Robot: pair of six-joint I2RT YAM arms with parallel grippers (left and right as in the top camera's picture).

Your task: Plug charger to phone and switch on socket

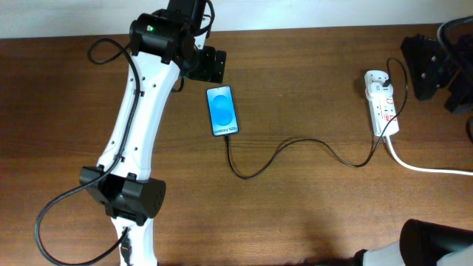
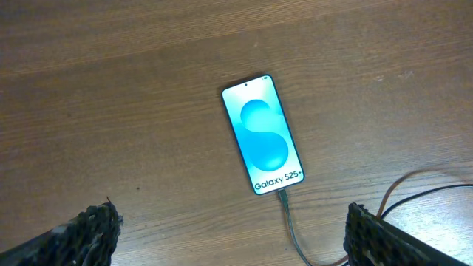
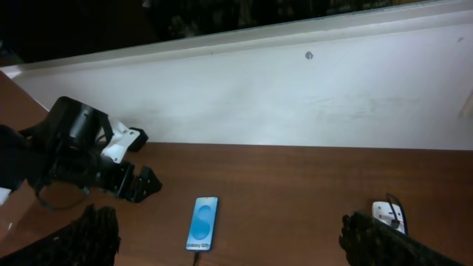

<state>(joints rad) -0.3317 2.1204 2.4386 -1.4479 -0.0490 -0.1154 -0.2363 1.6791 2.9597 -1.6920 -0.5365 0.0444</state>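
Wooden table (image 2: 111,111) bears phone (image 2: 262,133) — charger (image 2: 287,214) in its port; left fingers (image 2: 96,230) and right fingers (image 3: 92,238) spread wide, empty.

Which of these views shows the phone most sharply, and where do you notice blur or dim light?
Left wrist view: the phone is crisp, its text readable, but the fingers at the bottom corners are dark and soft. Overhead: even light, no glare. Right wrist view: dimmer, the phone small.
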